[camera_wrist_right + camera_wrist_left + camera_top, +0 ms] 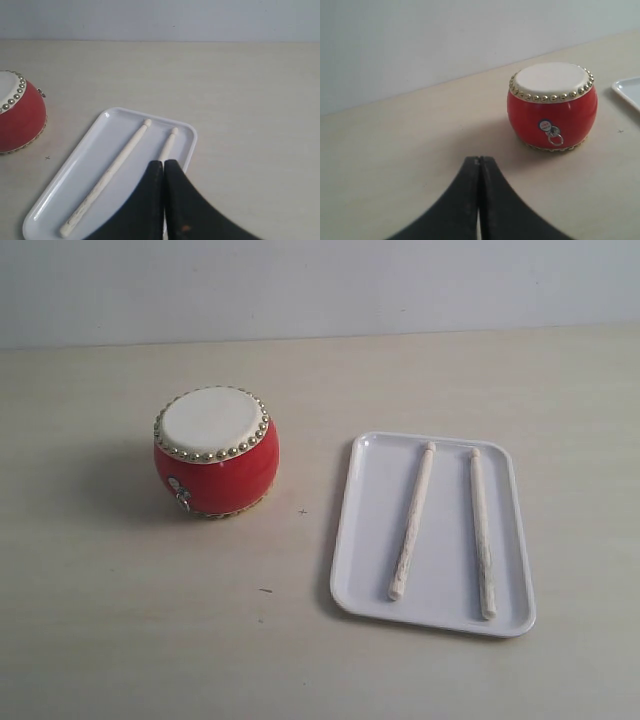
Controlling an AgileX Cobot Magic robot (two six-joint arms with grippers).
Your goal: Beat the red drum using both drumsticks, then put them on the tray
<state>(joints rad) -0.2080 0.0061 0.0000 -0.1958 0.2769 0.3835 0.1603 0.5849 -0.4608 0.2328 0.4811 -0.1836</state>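
Observation:
The red drum (pixel 216 452) stands upright on the table, left of the white tray (pixel 375 595). Both drumsticks lie side by side on the tray: one (pixel 413 521) toward the drum, the other (pixel 482 532) toward the tray's right rim. Neither gripper appears in the exterior view. In the left wrist view my left gripper (pixel 479 161) is shut and empty, with the drum (pixel 552 106) ahead of it and apart. In the right wrist view my right gripper (pixel 163 163) is shut and empty above the tray (pixel 75 167), hiding most of one drumstick (pixel 169 143); the other drumstick (pixel 107 176) shows fully.
The pale wooden table (pixel 140 620) runs back to a light wall (pixel 320 285). A corner of the tray (pixel 629 91) shows at the edge of the left wrist view, and part of the drum (pixel 19 117) at the edge of the right wrist view.

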